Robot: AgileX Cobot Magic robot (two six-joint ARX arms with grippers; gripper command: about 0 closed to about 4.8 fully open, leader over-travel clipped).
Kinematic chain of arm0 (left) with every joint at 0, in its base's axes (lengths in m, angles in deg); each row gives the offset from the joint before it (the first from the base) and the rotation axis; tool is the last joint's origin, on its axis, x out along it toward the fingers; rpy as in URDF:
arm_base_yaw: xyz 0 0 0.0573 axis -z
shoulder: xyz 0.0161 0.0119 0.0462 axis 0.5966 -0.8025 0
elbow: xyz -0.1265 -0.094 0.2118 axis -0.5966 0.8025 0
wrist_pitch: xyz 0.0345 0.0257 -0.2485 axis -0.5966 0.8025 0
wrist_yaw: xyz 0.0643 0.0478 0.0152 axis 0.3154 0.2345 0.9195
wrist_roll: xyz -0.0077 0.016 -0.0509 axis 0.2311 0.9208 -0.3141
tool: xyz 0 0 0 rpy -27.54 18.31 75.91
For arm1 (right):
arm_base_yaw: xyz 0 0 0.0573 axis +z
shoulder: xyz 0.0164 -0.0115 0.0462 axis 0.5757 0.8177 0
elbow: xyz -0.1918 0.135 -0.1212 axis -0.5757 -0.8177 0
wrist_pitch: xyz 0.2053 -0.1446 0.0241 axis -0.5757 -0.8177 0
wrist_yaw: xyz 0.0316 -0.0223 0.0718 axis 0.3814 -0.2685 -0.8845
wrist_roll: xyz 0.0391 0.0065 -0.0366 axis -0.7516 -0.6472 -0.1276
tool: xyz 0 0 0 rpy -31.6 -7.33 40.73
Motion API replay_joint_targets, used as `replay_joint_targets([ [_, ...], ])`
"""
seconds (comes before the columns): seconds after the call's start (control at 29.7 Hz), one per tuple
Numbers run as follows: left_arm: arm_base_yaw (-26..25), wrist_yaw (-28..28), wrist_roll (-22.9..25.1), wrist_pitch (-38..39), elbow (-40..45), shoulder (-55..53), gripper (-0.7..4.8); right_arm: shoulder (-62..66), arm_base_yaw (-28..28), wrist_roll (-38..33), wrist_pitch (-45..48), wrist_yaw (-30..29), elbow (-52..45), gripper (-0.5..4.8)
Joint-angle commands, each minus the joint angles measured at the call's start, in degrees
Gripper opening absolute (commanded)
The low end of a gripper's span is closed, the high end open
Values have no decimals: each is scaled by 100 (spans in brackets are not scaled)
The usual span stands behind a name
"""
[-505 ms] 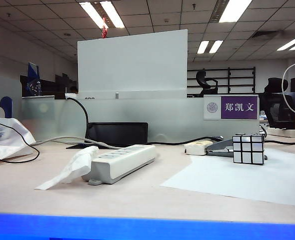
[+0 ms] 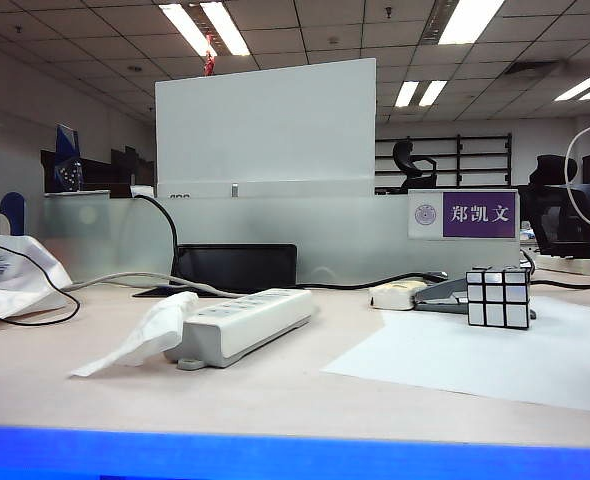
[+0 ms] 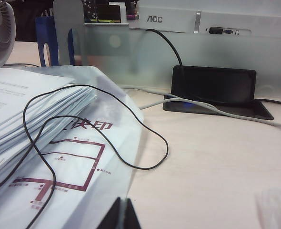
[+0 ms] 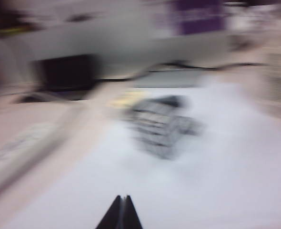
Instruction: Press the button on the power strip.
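The long pale grey-white plastic power strip lies left of centre on the bench, its long axis running diagonally away rightward. Both grippers, left gripper and right gripper, show jaws pressed together; neither is near it. Which arm is nearer, I cannot tell.

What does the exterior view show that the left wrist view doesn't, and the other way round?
Only the exterior view shows the power strip, the puzzle cube and the white sheet; no arm appears there. Only the left wrist view shows the left gripper, shut, low over a bagged paper stack. Both show the black monitor base and pale desk.
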Motion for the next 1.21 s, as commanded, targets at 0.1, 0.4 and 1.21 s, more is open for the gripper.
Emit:
replay_joint_targets([
  [0.1, -4, -332, -741, -697, -188, 7, -5, 9, 11, -37, 269, -1576, 39, 0],
  [0.4, -2, -1919, -168, -319, -1338, -1419, -5, 562, 15, -96, 442, -2684, 262, 0],
  [1.21, 1397, -3698, 1495, 1047, -5847, -8594, -5, 2732, 17, -160, 2124, -3366, 772, 0],
])
